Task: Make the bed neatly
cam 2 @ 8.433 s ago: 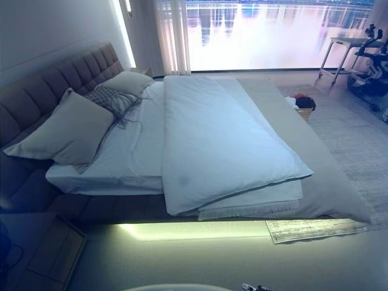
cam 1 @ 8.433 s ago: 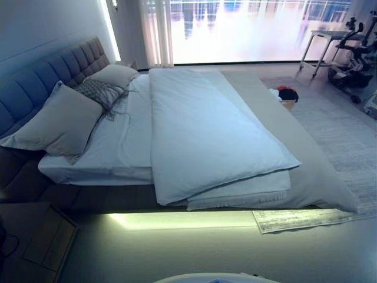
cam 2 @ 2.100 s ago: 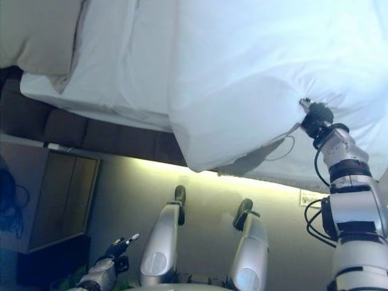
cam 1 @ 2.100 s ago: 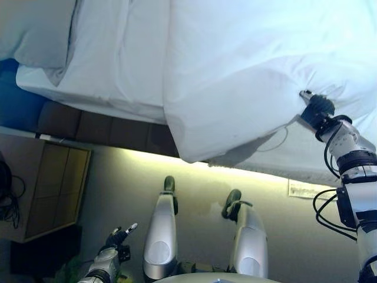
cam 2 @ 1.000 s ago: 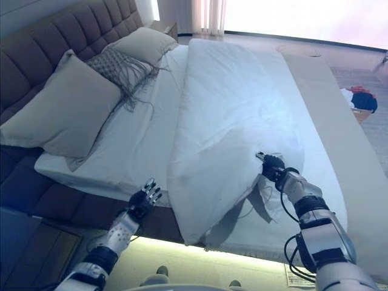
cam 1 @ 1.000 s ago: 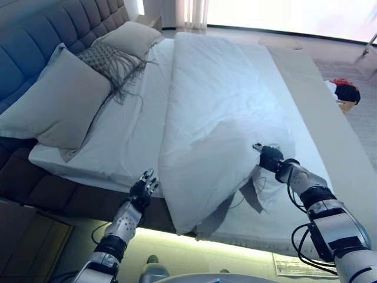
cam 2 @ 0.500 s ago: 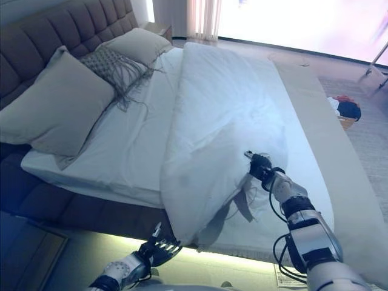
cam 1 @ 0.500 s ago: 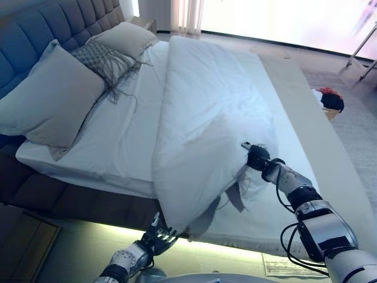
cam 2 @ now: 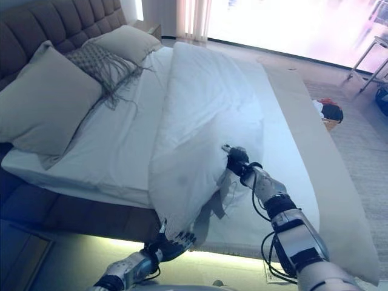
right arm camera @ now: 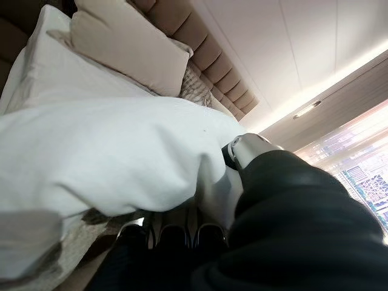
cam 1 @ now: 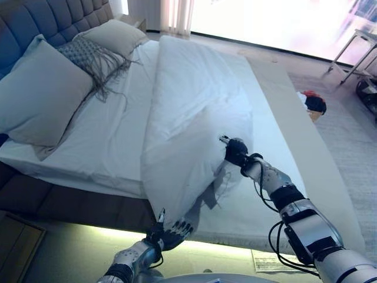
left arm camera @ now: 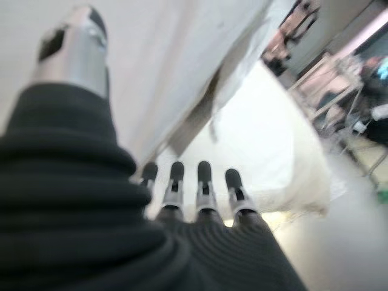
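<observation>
Right now I have the right hand (cam 1: 235, 152) out over the middle of the bed (cam 1: 330, 194), its fingers curled into a fold of the white duvet (cam 1: 188, 112) and pinching it, with the cloth bunched up just beside the wrist. My right wrist view shows the duvet bulging against the thumb and fingers (right arm camera: 176, 233), so that hold is plain. That duvet lies folded across the bed's middle, its near corner hanging over the bed's near edge, with the white sheet (cam 1: 118, 135) bare between it and the pillows. My left hand (cam 1: 168, 231) hangs low at the bed's near edge, just below that hanging corner, fingers (left arm camera: 203, 185) straight and spread, holding nothing; I cannot tell whether the tips touch the cloth. Toward the padded headboard (cam 1: 41, 17) sit a large grey pillow (cam 1: 41, 94), a fringed cushion (cam 1: 88, 56) and a second pillow (cam 1: 115, 35) beyond it.
</observation>
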### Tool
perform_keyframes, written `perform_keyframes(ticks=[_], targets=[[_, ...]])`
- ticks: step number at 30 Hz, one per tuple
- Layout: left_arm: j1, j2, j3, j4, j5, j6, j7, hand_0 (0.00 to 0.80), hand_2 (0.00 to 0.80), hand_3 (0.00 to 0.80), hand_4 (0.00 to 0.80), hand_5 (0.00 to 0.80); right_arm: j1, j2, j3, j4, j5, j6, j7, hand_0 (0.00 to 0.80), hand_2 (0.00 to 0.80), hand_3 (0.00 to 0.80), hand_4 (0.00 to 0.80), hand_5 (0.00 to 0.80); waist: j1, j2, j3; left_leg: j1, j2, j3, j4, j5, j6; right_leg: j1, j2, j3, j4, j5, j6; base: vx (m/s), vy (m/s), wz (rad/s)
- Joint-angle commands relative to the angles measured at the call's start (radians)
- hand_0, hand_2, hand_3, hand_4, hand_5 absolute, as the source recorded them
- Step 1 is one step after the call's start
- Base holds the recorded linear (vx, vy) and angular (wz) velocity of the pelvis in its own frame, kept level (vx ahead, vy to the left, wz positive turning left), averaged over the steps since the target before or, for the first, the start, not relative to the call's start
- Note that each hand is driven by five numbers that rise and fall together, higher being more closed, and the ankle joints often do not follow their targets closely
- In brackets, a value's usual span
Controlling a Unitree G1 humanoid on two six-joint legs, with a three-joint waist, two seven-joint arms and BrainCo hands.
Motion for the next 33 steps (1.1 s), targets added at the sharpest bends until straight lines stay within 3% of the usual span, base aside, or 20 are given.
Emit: perform_keyframes(ticks=[1,9,20,26,33], targets=[[-0.120,-0.070,-0.071,0.018,-0.107,0.008,-0.001,0.000,0.000,0.000,0.000,0.000,-0.094,0.028,0.000,-0.210,0.100,-0.081,0.040,0.800,0.800,0.800,0.800,0.800,-0.017,-0.002,-0.036,-0.024,0.058,0.025,0.004,-0.024,0.001,-0.006,-0.092,-0.001,0.011,-0.018,0.067,0.006,-0.012,-0.07],[-0.193,-0.100,-0.067,0.004,-0.184,-0.066,-0.002,0.000,0.000,0.000,0.000,0.000,-0.049,0.069,0.030,-0.334,0.099,-0.073,-0.024,0.800,0.800,0.800,0.800,0.800,-0.057,-0.004,-0.024,-0.032,0.067,0.039,0.008,-0.019,-0.006,-0.029,-0.085,0.026,0.013,-0.012,0.067,-0.010,-0.026,-0.12],[-0.320,-0.121,0.002,0.020,-0.184,-0.219,-0.101,0.000,0.000,0.000,0.000,0.000,-0.031,0.060,0.061,-0.430,0.116,-0.083,-0.028,0.800,0.800,0.800,0.800,0.800,-0.094,-0.041,0.020,-0.077,0.082,0.039,0.020,-0.009,-0.010,-0.085,-0.067,0.053,0.037,-0.013,0.063,-0.045,-0.055,-0.09],[-0.368,-0.103,0.069,0.015,-0.184,-0.321,-0.117,0.000,0.000,0.000,0.000,0.000,-0.033,0.038,0.049,-0.438,0.111,-0.085,-0.016,0.800,0.800,0.800,0.800,0.800,-0.098,-0.062,0.048,-0.105,0.089,0.028,0.029,-0.008,-0.011,-0.105,-0.058,0.052,0.043,-0.015,0.060,-0.071,-0.041,-0.04],[-0.359,-0.087,0.110,0.014,-0.184,-0.352,-0.110,0.000,0.000,0.000,0.000,0.000,-0.029,0.008,0.034,-0.409,0.103,-0.079,-0.029,0.800,0.800,0.800,0.800,0.800,-0.083,-0.061,0.057,-0.113,0.082,0.006,0.028,-0.008,-0.009,-0.100,-0.064,0.037,0.040,-0.019,0.058,0.001,0.008,0.03]])
